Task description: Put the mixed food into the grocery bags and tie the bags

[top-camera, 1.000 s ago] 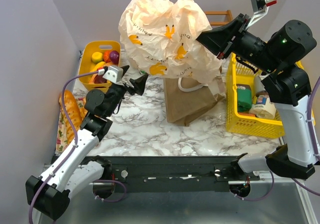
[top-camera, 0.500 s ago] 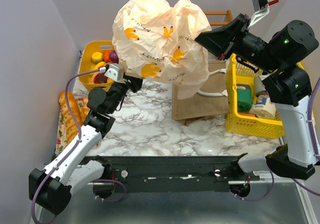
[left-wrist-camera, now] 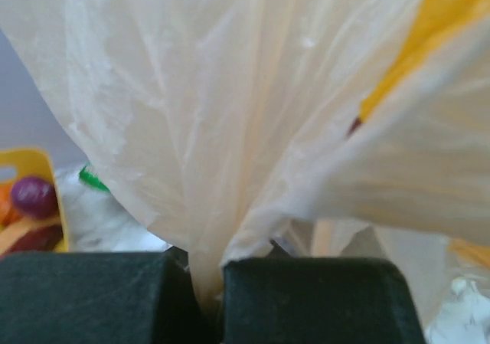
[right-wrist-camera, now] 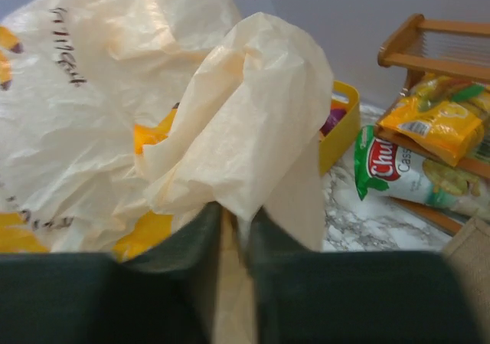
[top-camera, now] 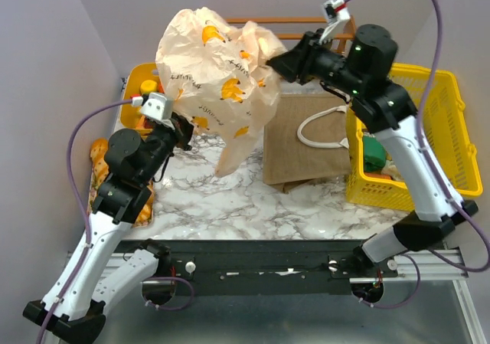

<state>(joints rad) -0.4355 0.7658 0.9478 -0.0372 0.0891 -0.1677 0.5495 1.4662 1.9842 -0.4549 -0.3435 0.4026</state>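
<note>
The peach-orange plastic grocery bag (top-camera: pixel 214 68) with yellow prints hangs in the air over the back left of the table. My left gripper (top-camera: pixel 186 132) is shut on a gathered pinch of the bag's lower left edge (left-wrist-camera: pixel 205 271). At the bag's upper right, my right gripper (top-camera: pixel 272 62) has film caught in the narrow gap between its jaws (right-wrist-camera: pixel 237 221). The tan jute tote (top-camera: pixel 306 156) lies flat on the marble, its white handles (top-camera: pixel 321 126) on top. A green, red and white snack packet (right-wrist-camera: pixel 390 175) and a yellow one (right-wrist-camera: pixel 436 114) rest by the wooden rack (right-wrist-camera: pixel 413 37).
The yellow mesh basket (top-camera: pixel 436 91) stands at the right with a green packet (top-camera: pixel 374 151) inside. A yellow tub (top-camera: pixel 136 80) of fruit sits at the back left, partly behind the bag. Bread (top-camera: pixel 99 156) lies along the left edge. The wooden rack (top-camera: pixel 306 24) stands at the back.
My left gripper closed on the bag's lower edge. The right arm swung left and carried the bag leftward, which uncovered the tote.
</note>
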